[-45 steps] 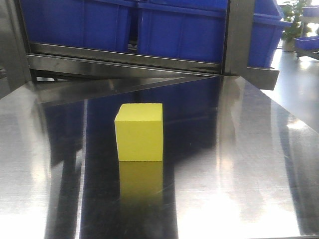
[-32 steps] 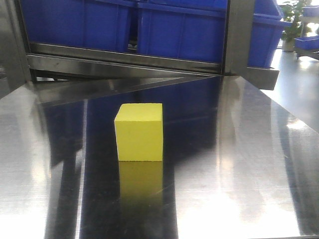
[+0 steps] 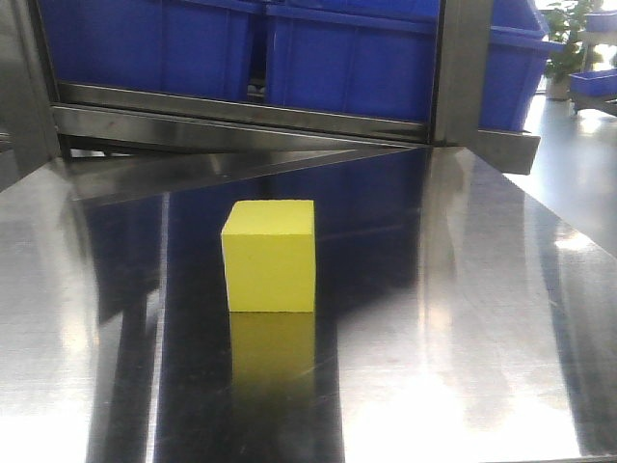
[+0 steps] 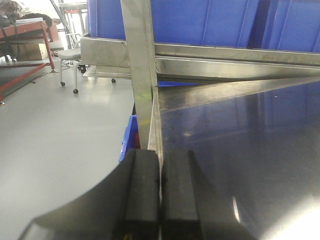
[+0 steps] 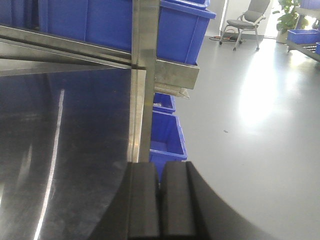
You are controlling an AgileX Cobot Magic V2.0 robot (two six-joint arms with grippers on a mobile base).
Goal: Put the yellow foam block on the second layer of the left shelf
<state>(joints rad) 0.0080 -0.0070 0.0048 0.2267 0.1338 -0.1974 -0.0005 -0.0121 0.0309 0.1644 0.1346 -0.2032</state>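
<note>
Only the front-facing view takes in the yellow foam block [image 3: 271, 256]: it sits upright on the shiny steel worktop [image 3: 463, 318], a little left of middle, with its reflection just below it and nothing touching it. Behind it a shelf rail [image 3: 241, 111] carries a row of blue crates [image 3: 347, 68], and a steel upright [image 3: 461, 68] rises at the right of the rail. Neither arm shows in that view; the wrist cameras supply them. The left pincer [image 4: 160, 200] has its black pads pressed together with nothing between them, poised at the worktop's left edge, right in line with a steel post [image 4: 142, 75] that stands ahead of it. Past that post lie grey floor and a red-framed table [image 4: 30, 45]. The right pincer [image 5: 160, 200] is likewise pressed together and empty, at the worktop's right edge, facing its own post [image 5: 145, 75]. Beyond it a lower blue crate [image 5: 167, 140] sits beside the worktop, and an office chair [image 5: 247, 22] and a potted plant [image 5: 289, 12] stand well off across the floor.
</note>
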